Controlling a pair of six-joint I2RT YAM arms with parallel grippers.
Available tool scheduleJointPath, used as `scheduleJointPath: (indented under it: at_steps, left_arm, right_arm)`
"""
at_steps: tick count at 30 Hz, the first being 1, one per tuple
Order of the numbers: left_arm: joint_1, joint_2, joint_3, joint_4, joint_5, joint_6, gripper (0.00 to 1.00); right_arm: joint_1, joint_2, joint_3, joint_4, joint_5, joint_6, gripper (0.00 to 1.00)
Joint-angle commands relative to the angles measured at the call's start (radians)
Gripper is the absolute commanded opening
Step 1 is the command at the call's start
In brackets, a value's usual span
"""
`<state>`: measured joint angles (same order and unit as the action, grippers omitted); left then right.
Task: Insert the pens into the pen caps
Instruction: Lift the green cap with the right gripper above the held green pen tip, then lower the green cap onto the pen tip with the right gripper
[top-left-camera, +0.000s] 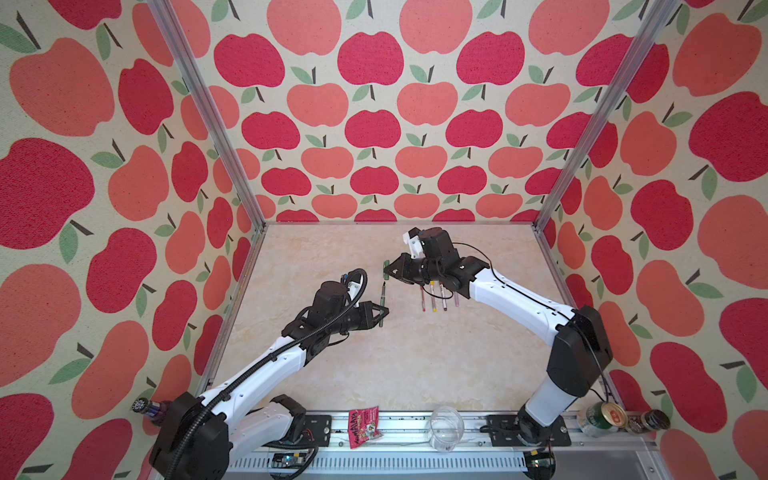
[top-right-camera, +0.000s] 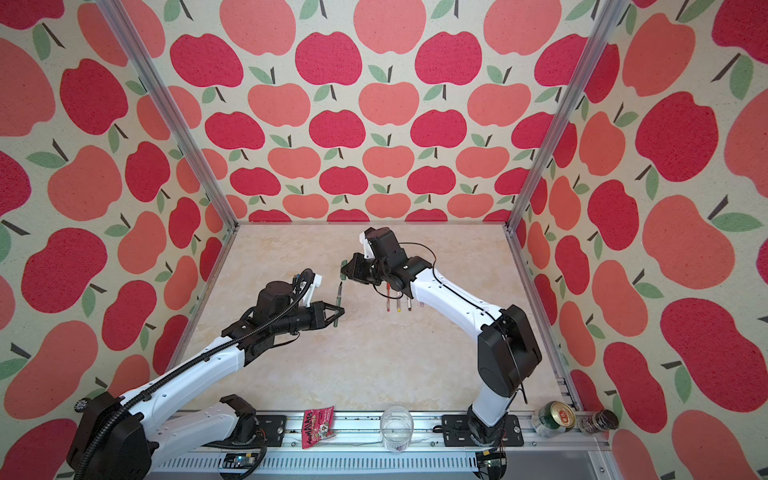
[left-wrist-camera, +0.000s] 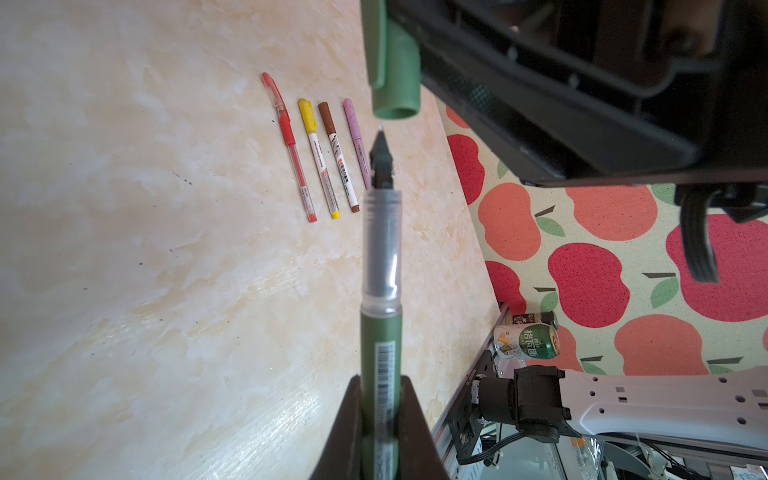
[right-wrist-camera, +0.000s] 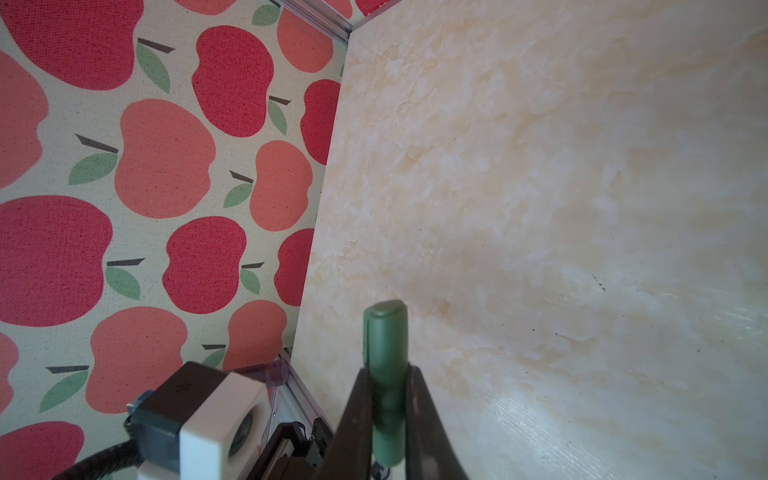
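My left gripper (left-wrist-camera: 380, 386) is shut on the barrel of the dark green pen (left-wrist-camera: 380, 257), whose bare dark tip points at the right arm. My right gripper (right-wrist-camera: 386, 374) is shut on the green pen cap (right-wrist-camera: 386, 340). The cap (left-wrist-camera: 395, 83) has its open mouth facing the pen tip across a small gap. In both top views the pen (top-left-camera: 382, 301) (top-right-camera: 338, 299) and cap (top-left-camera: 386, 270) (top-right-camera: 343, 268) hang above the table's middle. The red (left-wrist-camera: 289, 145), yellow (left-wrist-camera: 318, 158), brown (left-wrist-camera: 337, 156) and lilac (left-wrist-camera: 356, 137) pens lie capped, side by side on the table.
Along the front rail sit a red snack packet (top-left-camera: 363, 428), a clear cup (top-left-camera: 446, 428), a green can (top-left-camera: 598, 417) and a dark jar (top-left-camera: 652, 422). A bottle (top-left-camera: 147, 409) stands at the front left. Apple-patterned walls enclose the marbled table (top-left-camera: 374, 365).
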<state>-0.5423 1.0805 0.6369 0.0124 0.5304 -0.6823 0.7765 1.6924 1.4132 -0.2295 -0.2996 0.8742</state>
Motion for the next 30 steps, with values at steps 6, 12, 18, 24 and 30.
scheduleJointPath:
  at_steps: [6,12,18,24,30]
  left_arm:
    - [-0.006,-0.005,0.032,0.027,-0.013,0.005,0.04]
    - [-0.006,-0.007,0.032,0.03,-0.016,0.004,0.04]
    - [-0.005,-0.01,0.031,0.031,-0.017,0.004,0.04]
    - [-0.005,-0.016,0.033,0.031,-0.013,0.003,0.04]
    - [-0.005,-0.035,0.025,0.027,-0.03,0.003,0.04]
  right_arm:
    - [0.001,-0.01,-0.01,0.028,-0.036,0.018,0.03]
    - [0.009,-0.01,-0.013,0.019,-0.029,0.009,0.03]
    - [0.014,-0.005,-0.018,0.019,-0.033,0.009,0.03]
    - [0.024,-0.005,-0.02,0.019,-0.021,0.002,0.03]
    - [0.038,-0.006,-0.019,0.016,-0.018,0.003,0.03]
